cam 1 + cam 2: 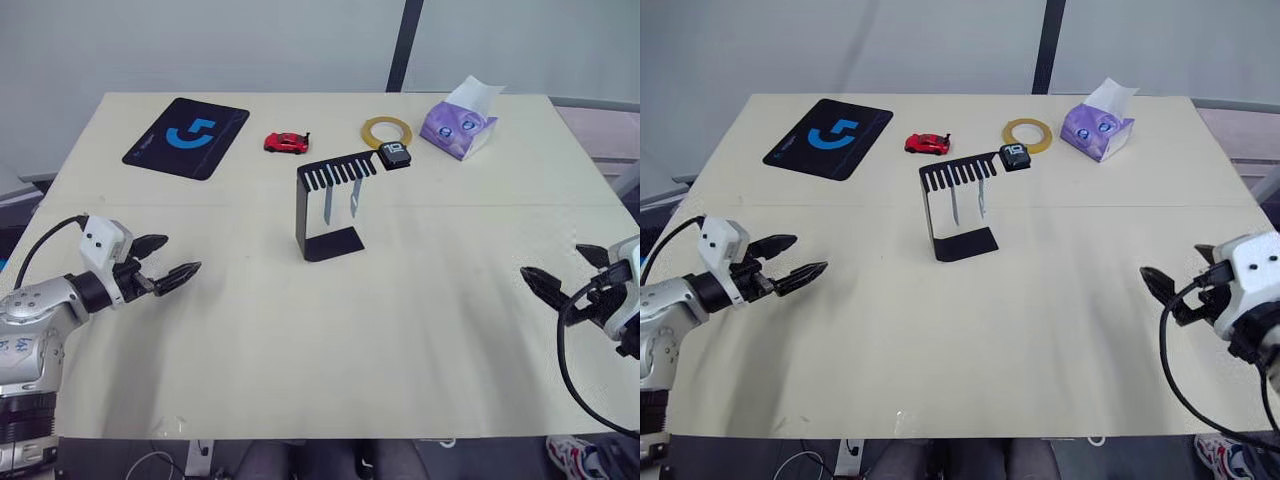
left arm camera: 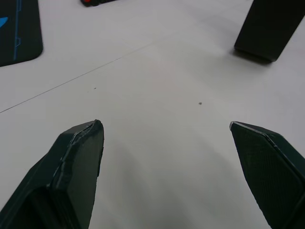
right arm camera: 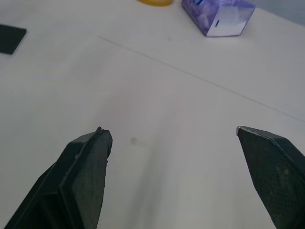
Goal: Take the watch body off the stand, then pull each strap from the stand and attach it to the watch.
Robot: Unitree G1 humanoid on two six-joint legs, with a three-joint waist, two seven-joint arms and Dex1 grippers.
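Watch body (image 1: 395,154) sits at the right end of the stand's (image 1: 330,205) toothed top bar, centre of the frame and slightly above, with two pale straps (image 1: 340,202) hanging below. It looks small, light, rigid and smooth, so a pinch across its side edges seems safest. Left hand (image 1: 165,262), lower left, and right hand (image 1: 556,275), lower right, both hover wide and empty over the counter (image 1: 420,300).
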